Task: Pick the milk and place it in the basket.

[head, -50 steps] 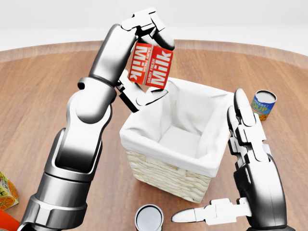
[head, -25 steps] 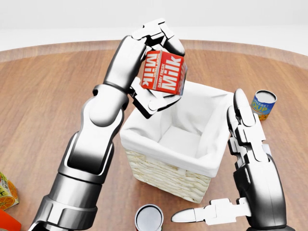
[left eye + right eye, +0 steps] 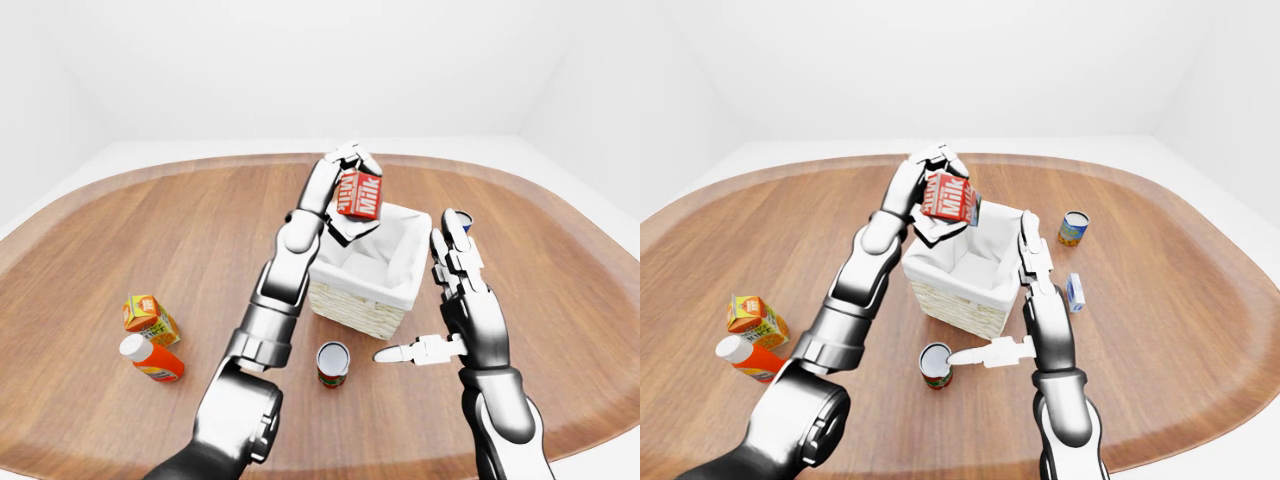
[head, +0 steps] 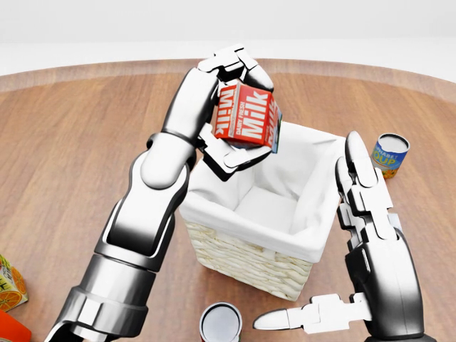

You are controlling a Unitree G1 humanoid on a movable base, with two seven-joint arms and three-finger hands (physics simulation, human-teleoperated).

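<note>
I carry the milk (image 4: 246,117) rightward until it hangs squarely over the white lining of the basket (image 4: 214,206), then lower it past the rim before loosening, since it sits tilted above the upper-left corner. My left hand (image 4: 229,107) is clenched around the carton, fingers over its top, thumb beneath. My right hand (image 4: 360,235), fingers spread and holding nothing, stands just beside the basket's right wall.

Milk carried in over the basket

Against the earlier head views, the left hand (image 4: 239,107) now holds the milk (image 4: 247,117) farther right and slightly lower, over the basket's (image 4: 249,235) upper-left corner. The carton has turned, its "Milk" face now more upright.
</note>
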